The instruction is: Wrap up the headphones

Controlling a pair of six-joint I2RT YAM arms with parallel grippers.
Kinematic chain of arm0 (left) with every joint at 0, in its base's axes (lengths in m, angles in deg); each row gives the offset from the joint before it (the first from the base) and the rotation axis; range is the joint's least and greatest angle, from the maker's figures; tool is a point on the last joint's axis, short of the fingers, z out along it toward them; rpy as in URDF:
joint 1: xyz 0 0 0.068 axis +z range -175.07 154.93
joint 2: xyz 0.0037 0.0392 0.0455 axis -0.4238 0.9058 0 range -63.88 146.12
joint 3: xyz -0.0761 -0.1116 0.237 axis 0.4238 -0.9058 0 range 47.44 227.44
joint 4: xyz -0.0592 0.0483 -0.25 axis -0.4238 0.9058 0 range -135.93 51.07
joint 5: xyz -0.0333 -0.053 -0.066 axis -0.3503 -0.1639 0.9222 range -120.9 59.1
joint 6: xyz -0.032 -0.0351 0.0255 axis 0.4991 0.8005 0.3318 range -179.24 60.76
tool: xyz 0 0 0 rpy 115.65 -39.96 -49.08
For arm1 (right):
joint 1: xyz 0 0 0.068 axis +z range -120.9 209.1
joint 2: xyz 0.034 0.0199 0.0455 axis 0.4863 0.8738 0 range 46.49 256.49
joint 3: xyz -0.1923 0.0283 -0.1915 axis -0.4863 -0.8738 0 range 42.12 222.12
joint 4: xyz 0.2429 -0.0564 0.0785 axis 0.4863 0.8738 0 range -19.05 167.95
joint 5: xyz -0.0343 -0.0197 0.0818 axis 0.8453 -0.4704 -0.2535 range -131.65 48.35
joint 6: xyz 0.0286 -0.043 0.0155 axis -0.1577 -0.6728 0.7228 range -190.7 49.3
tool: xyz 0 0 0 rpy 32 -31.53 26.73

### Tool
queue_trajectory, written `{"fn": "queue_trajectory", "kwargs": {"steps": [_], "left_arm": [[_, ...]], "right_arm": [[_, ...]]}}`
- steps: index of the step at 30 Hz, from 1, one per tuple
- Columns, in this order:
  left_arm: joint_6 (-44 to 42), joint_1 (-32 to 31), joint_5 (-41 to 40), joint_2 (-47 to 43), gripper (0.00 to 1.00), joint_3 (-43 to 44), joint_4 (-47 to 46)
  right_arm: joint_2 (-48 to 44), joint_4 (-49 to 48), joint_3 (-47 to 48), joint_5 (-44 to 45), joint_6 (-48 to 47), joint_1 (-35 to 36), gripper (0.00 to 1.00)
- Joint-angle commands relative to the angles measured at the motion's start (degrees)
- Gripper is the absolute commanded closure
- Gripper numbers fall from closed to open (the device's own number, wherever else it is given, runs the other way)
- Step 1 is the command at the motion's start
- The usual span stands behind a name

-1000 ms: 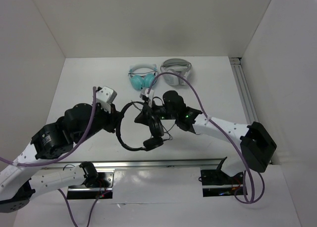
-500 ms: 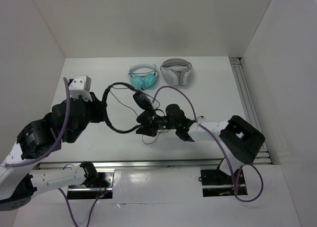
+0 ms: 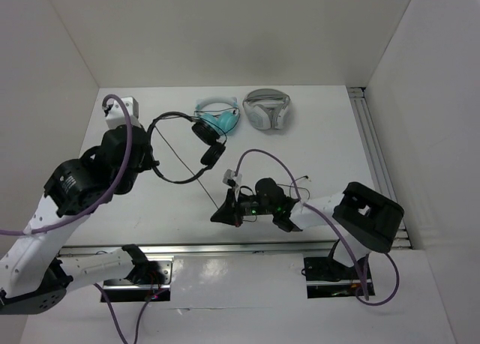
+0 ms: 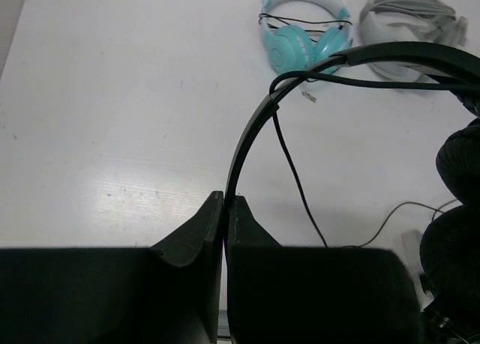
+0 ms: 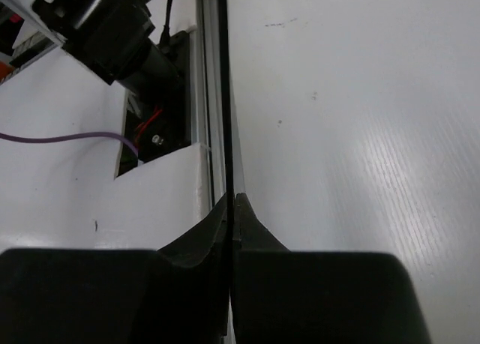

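From above, the left tool (image 3: 148, 160) holds the headphones (image 3: 176, 180) over the tabletop (image 3: 322, 157), far-left, apparently to stretch the cable (image 3: 184, 163) towards the right tool (image 3: 223, 212); the left wrist shows that tool pinched on the headband (image 4: 255, 127); the right wrist shows its tool closed on the taut cable, likely tensioning it for winding.

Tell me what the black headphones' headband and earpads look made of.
The headband: thin, smooth, semi-gloss black strip, probably plastic or coated metal; it holds a clean arc. The earpads: matte black with a finely grained surface, likely foam or fabric-covered padding.
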Motion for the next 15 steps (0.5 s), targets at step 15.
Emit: {"fn": "queue_trajectory", "kwargs": {"steps": [15], "left_arm": [[-9.98,16.09,8.0,1.88,1.0,-5.53,-9.85]], "right_arm": [[-30.27,31.3,5.38,27.63,-10.52,18.14,1.0]]}}
